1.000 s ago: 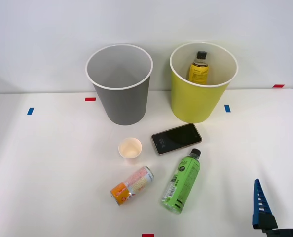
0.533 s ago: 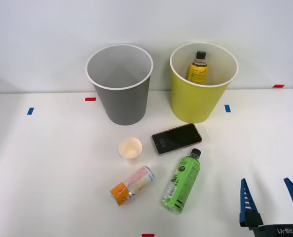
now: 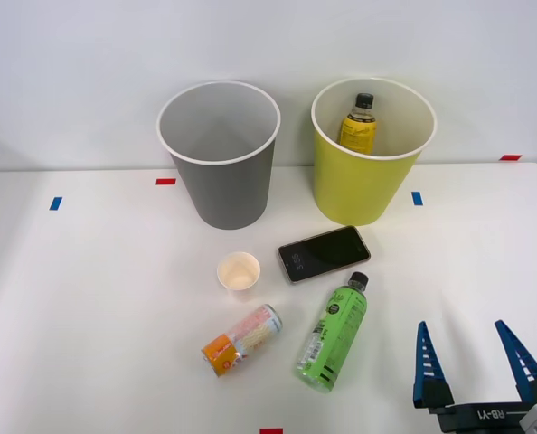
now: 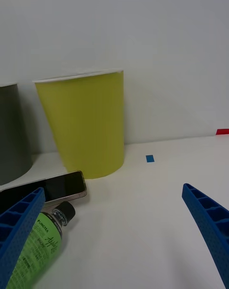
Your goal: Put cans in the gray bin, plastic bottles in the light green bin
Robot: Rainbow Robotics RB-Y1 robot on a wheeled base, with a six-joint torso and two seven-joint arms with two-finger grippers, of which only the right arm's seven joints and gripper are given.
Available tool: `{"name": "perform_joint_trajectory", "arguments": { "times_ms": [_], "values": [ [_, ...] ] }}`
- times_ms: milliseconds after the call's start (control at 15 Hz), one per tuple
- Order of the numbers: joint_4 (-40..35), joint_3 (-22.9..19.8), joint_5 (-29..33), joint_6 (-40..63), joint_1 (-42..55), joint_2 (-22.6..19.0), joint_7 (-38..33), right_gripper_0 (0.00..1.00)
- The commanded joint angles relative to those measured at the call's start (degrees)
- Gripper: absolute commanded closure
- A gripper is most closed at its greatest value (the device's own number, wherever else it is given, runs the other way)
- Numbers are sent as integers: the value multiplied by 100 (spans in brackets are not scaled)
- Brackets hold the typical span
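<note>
A green plastic bottle [image 3: 333, 334] with a black cap lies on the white table, cap toward the bins; the wrist view shows this bottle [image 4: 36, 248] just beside one blue finger. A yellow-orange bottle [image 3: 360, 126] stands inside the light green bin [image 3: 359, 185], whose wall [image 4: 86, 127] rises ahead in the wrist view. The can [image 3: 241, 339], orange at one end, lies left of the green bottle. The gray bin [image 3: 223, 185] stands at the back left and holds nothing I can see. My right gripper [image 3: 468, 353] is open near the front right edge, right of the green bottle, holding nothing.
A black smartphone [image 3: 324, 253] lies between the green bottle and the light green bin. A small cream paper cup [image 3: 239, 271] stands upright behind the can. Blue and red tape marks dot the table. The table's left side has free room.
My right gripper has moved left along the front edge, coming closer to the green bottle, and both fingers are now in view. The yellow-orange bottle in the light green bin shifted slightly.
</note>
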Motion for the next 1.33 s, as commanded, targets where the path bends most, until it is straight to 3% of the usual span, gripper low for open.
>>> {"name": "perform_joint_trajectory", "arguments": {
  "times_ms": [67, 267, 600, 800, 1333],
  "values": [
    [377, 96, 31, -446, 37, -50, 133, 0],
    [561, 219, -48, -648, 221, -252, 740, 0],
    [570, 904, -1103, -630, 502, -999, 1856, 0],
    [561, 939, -1121, -630, 740, -929, 2234, 0],
    [561, 974, -980, -630, 863, -779, 2234, 0]
  ]
}}
